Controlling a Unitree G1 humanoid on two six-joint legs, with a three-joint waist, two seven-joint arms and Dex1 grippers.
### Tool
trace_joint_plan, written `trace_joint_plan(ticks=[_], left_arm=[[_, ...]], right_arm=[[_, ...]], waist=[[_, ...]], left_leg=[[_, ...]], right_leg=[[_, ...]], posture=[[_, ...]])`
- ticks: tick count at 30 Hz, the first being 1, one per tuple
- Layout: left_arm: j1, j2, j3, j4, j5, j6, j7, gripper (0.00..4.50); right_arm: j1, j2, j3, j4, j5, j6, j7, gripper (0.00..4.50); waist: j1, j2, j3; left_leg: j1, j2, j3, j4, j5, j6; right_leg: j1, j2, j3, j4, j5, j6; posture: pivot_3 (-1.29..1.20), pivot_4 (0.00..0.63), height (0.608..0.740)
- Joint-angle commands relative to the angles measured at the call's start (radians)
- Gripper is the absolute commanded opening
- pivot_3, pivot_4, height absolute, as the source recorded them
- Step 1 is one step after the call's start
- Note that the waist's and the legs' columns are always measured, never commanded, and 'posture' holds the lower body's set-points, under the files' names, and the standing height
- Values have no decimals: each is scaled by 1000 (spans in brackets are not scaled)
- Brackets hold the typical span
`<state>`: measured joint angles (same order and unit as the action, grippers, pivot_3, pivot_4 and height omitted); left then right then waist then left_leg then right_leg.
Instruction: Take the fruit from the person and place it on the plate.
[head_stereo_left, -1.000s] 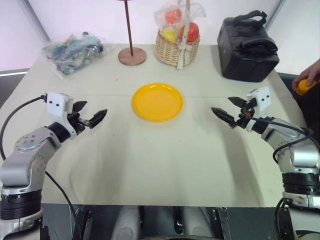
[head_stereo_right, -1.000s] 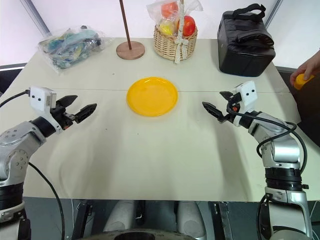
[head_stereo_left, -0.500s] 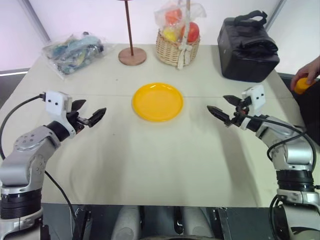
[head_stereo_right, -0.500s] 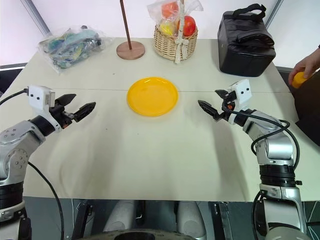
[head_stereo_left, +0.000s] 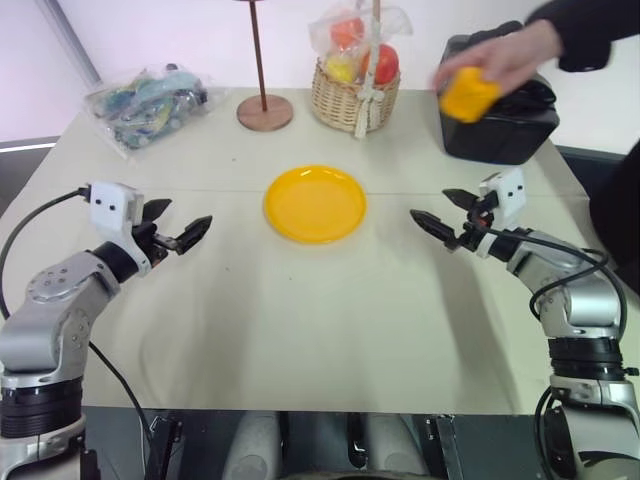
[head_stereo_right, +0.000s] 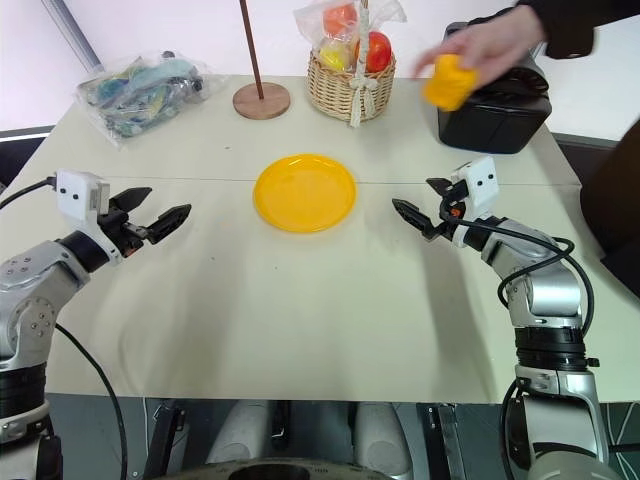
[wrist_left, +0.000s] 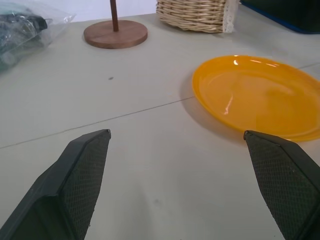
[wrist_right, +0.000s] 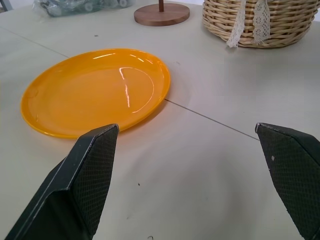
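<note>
A person's hand (head_stereo_left: 505, 50) in a dark sleeve holds the yellow-orange fruit (head_stereo_left: 466, 94) in the air over the table's far right, above and behind my right gripper (head_stereo_left: 446, 216). That gripper stands open and empty, pointing toward the yellow plate (head_stereo_left: 315, 203) at the table's middle. My left gripper (head_stereo_left: 178, 230) is open and empty too, left of the plate and aimed at it. The plate (wrist_left: 260, 95) lies bare between both grippers and also appears in the right wrist view (wrist_right: 95, 90).
A wicker basket (head_stereo_left: 355, 95) of wrapped fruit, a wooden stand base (head_stereo_left: 265, 112) with its pole, and a clear bag (head_stereo_left: 145, 105) line the far edge. A black bag (head_stereo_left: 500, 125) sits at the far right, behind the hand.
The person's hand has swung the fruit from the far right edge up and inward over the table, in front of the black bag. My left gripper has stayed put; the right has shifted slightly inward, toward the plate.
</note>
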<state>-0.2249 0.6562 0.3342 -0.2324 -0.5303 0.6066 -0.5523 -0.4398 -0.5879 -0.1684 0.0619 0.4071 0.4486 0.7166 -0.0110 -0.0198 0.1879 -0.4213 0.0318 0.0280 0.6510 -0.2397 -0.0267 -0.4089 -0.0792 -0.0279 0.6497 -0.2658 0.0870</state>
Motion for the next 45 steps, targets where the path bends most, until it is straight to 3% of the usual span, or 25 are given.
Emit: trace_joint_plan(ticks=[1,7,11,19,23,28,36,45], left_arm=[[-18,9,9,2,9,-32,-11,4467],[-37,3,3,18,10,-47,-23,4467],[-146,-21,58,48,-85,-25,-22,4467],[-317,124,-50,80,-195,89,-295,4467],[-360,157,-115,98,-185,92,-387,4467],[-405,148,-169,111,-159,78,-432,4467],[-429,117,-199,132,-127,58,-439,4467],[-378,92,-173,86,-121,60,-394,4467]], right_arm=[[0,-8,-20,-36,10,-12,5,4500],[8,-7,-20,-25,5,-23,9,4500],[12,-4,-20,-15,2,-30,10,4500],[28,-13,-34,-25,0,-36,4,4500],[46,-11,-57,-76,15,-20,-29,4500],[-4,96,-156,-129,127,27,-174,4500],[-80,203,-109,-217,144,49,-293,4500],[-157,240,-56,-211,153,71,-309,4500]], waist=[[0,0,0],[0,0,0],[5,0,0],[-3,0,0],[-1,0,0],[-2,0,0],[-2,0,0],[-2,0,0]], left_leg=[[0,0,0,0,0,0],[0,0,0,0,0,0],[0,0,0,0,0,0],[0,0,0,0,0,0],[0,0,0,0,0,0],[-1,0,0,1,0,0],[-1,0,0,0,0,0],[-1,0,0,0,0,0]], right_leg=[[0,0,0,0,0,0],[0,0,0,0,0,0],[0,0,0,0,0,0],[0,0,0,0,0,0],[0,1,0,0,0,0],[0,1,0,0,0,0],[-1,1,0,0,0,0],[-1,1,0,0,0,0]], posture=[[0,150,740],[0,150,740],[0,150,740],[0,150,740],[0,150,740],[0,150,740],[0,150,740],[0,150,740]])
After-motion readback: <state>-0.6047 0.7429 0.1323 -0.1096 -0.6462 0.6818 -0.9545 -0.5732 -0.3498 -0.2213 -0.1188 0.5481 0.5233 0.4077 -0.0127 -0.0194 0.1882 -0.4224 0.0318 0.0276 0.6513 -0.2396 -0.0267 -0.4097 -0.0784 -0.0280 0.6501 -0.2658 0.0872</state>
